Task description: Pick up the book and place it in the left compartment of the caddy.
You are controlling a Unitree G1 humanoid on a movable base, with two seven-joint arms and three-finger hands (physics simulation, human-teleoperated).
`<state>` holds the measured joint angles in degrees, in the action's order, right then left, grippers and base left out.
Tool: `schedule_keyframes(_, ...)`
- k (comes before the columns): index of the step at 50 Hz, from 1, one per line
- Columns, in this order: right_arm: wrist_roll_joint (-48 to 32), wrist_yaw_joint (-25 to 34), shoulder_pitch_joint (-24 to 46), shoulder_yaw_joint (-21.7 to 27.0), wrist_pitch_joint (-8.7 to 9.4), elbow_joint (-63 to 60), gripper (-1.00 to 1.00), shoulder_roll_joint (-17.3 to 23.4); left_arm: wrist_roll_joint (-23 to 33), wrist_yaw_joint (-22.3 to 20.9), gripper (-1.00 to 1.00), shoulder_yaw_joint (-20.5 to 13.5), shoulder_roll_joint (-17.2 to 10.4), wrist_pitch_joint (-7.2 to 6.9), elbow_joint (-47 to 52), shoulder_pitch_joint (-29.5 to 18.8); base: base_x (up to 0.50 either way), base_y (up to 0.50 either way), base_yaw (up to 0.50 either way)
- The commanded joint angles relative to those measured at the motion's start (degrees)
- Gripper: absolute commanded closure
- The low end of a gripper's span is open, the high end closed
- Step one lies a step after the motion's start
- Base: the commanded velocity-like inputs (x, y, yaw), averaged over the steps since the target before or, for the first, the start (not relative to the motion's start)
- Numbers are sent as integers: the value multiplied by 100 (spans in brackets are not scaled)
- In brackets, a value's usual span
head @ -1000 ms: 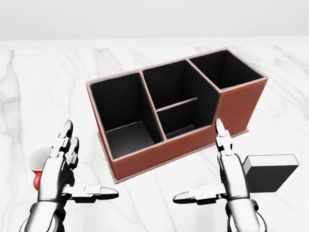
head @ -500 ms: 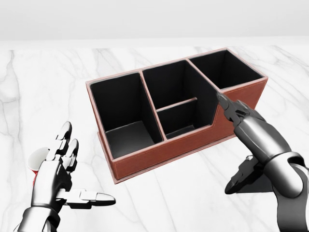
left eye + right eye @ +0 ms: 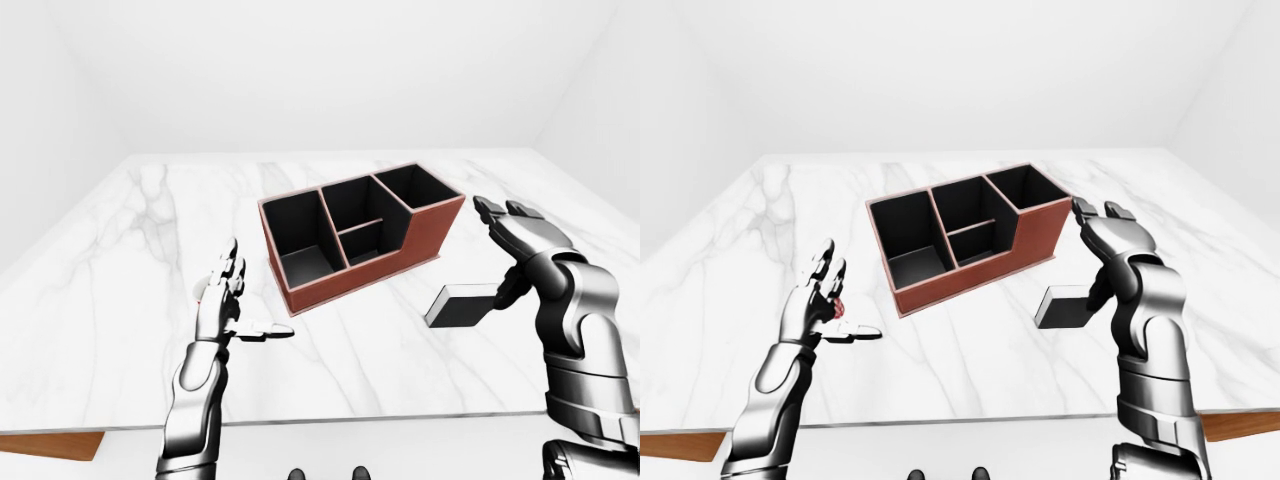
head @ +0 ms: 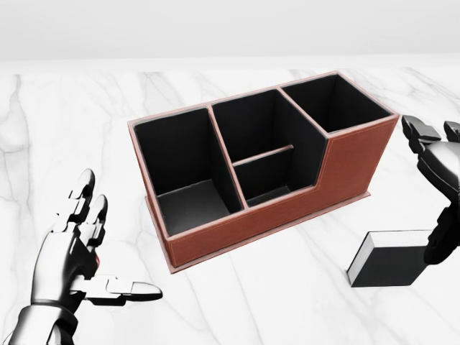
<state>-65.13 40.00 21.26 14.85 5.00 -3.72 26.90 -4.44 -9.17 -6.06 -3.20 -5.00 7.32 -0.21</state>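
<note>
Right hand point(image 3: 520, 228) spread wide, fingers splayed and pointing up toward the caddy's right end, gripping nothing. Thumb side reaches down to the book's right edge; contact there unclear in all views. Left hand point(image 4: 72, 251) also spread, fingers straight up, thumb sticking out sideways toward 3 o'clock, holding nothing, hovering over the marble table point(image 4: 57, 122).

Book point(image 4: 392, 257) upright on the table, dark cover, pale page edge on its left side. Sits at roughly 7 o'clock from the right hand in the head view, just below it. At about 4 o'clock from the caddy, near but clear of its right end.

Caddy point(image 4: 280, 215) reddish-brown outside, black inside, angled on the table with right end tilted toward the top of the head view. Left compartment point(image 4: 183, 165) tall-walled, only black lining visible. Middle section split by a low divider into two smaller bins, right compartment point(image 4: 332, 103) at 1 o'clock, all showing black interior only.

Small red thing point(image 3: 837, 309) peeking out behind the left hand's fingers, mostly hidden, identity not clear. Well apart from the caddy, at about 8 o'clock from it.
</note>
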Motion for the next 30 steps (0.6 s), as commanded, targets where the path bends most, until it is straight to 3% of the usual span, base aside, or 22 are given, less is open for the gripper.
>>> schedule_keyframes(1, -217, 0, 329, -34, 0, 983, -100, 311, -22, -37, -100, -26, -5, 0, 61, 4, 0, 0, 0)
schedule_keyframes(30, -187, 0, 856, -643, 0, 3588, -100, 232, -16, -47, -100, -18, 6, 0, 131, 55, 0, 0, 0)
